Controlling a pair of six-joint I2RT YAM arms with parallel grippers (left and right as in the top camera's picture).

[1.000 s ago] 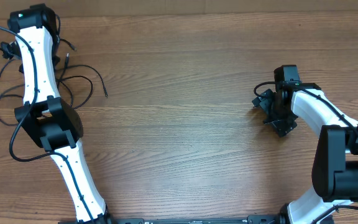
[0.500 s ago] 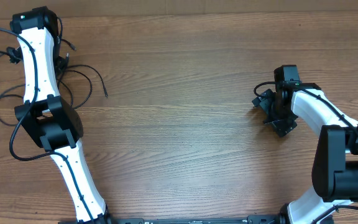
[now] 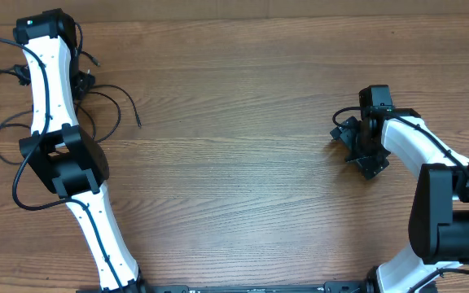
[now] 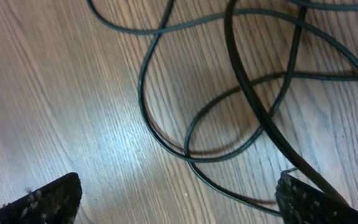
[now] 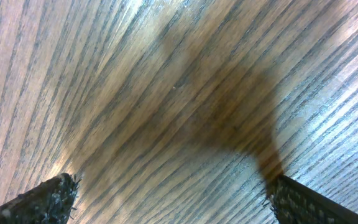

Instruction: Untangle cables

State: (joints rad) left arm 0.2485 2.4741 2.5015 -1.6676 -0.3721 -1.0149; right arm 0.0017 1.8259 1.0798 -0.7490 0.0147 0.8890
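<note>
Plain wooden worktop [image 3: 234,187], two arms, overhead plus both wrist views. At far left of worktop, cables [image 4: 188,157] under and around left arm [image 3: 47,89]: thin, black, loose loops lying flat on the wood and crossing one another. In overhead, strands spreading out on both sides of the white forearm, some running off the left edge of frame, one plug end [image 3: 139,124] poking toward the middle of the worktop, apart from the other strands. In left wrist view, several loops overlapping right below the camera; one thicker-looking strand cutting diagonally down to the right-hand fingertip, touching it or only passing in front, cannot tell. Wide-spread left gripper [image 4: 179,202], fingertips [image 4: 45,202] down in the two lower corners of its wrist view, nothing pinched, only wood and cable loops beyond the gap. Mostly hidden under its own arm in overhead, so exact spot among the strands unclear there. Also spread wide: right gripper [image 3: 357,149], holding nothing, low over bare wood on the right side of the worktop, well apart from the cables. Right wrist view: just wood grain, a glare patch and a dark blurry shadow between the fingertips. Behind it, right arm [image 3: 418,142] folded back toward the right edge. Tangle not undone, loops crossed at several points.
</note>
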